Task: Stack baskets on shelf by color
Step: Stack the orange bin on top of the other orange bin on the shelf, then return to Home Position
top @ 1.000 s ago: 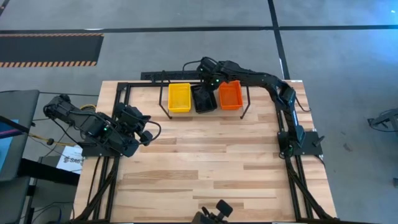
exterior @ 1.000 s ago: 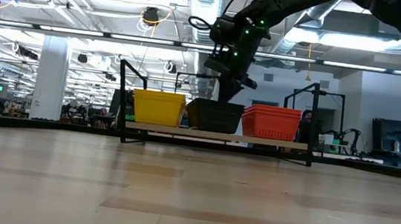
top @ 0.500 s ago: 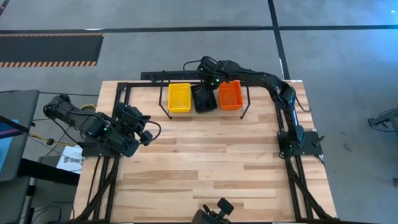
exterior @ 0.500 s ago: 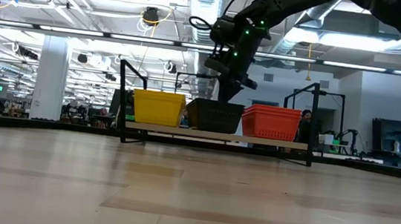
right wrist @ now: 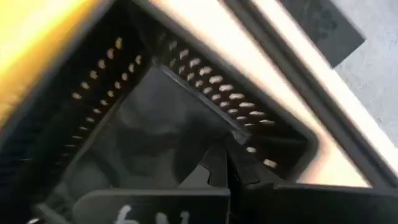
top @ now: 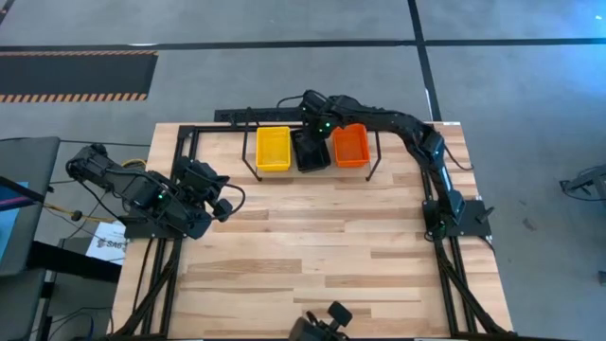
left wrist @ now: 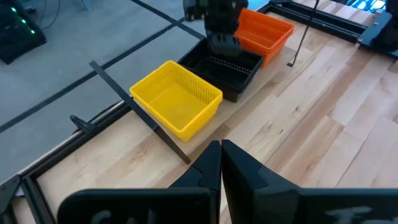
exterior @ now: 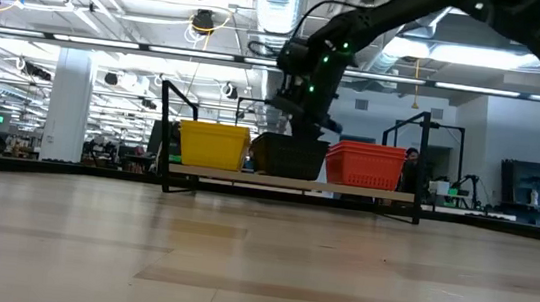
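High view: right gripper [top: 311,121], fingers clenched and empty, hangs over the black basket [top: 310,152], mid-shelf [top: 284,173] between yellow basket [top: 273,149] and orange basket [top: 350,145]. Risk: clenched fingers nudge the basket askew. Left gripper [top: 223,205], clenched, waits well short of the shelf.

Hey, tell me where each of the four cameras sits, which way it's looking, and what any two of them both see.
High view: overhead, straight down; shelf, left gripper parked at the table's left edge, right gripper over the black basket.
Low view: tabletop height, level toward the shelf; right arm descends above the black basket.
Left wrist view: looks past shut fingers at the yellow basket, black and orange basket.
Right wrist view: just above, looking into the black basket.
Shared: high, low and left wrist views all show the three baskets.
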Robot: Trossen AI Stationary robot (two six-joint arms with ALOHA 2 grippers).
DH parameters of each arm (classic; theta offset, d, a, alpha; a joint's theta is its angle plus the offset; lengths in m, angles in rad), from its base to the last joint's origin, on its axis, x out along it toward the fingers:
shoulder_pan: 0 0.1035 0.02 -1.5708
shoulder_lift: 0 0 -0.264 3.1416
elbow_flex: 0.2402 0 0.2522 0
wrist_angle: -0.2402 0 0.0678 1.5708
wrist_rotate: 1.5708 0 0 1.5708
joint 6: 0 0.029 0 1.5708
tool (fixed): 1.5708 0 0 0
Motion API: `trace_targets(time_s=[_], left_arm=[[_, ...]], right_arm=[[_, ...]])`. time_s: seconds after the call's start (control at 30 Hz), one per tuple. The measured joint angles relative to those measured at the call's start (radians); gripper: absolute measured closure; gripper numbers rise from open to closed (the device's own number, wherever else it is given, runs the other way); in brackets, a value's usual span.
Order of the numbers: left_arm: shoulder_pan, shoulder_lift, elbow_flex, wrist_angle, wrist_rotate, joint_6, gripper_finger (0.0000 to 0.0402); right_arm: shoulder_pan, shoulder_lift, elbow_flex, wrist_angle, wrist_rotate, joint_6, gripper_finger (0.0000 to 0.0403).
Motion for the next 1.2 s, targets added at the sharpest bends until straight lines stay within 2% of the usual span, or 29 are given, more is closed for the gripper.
trace_targets(time_s=[0.23, 0.53, 0.7, 0.9, 1.2], left_arm=[[0.000, 0.000, 0.000, 0.000, 0.000, -0.015, 0.0401], [0.000, 0.000, 0.000, 0.000, -0.006, -0.018, 0.0401], [0.000, 0.000, 0.000, 0.000, -0.007, -0.018, 0.0401], [0.000, 0.000, 0.000, 0.000, -0.008, -0.018, 0.0401], [0.000, 0.000, 0.000, -0.001, -0.007, 0.036, 0.0401]], right_arm=[[0.009, 0.062, 0.000, -0.001, 0.001, -0.045, 0.0403], [0.003, 0.054, 0.001, -0.003, 0.061, -0.059, 0.0403], [0.002, 0.053, 0.051, -0.039, 0.061, -0.059, 0.0403], [0.060, 0.053, 0.176, -0.077, 0.034, -0.083, 0.0403], [0.192, 0.044, 0.455, -0.198, 0.024, -0.200, 0.0403]])
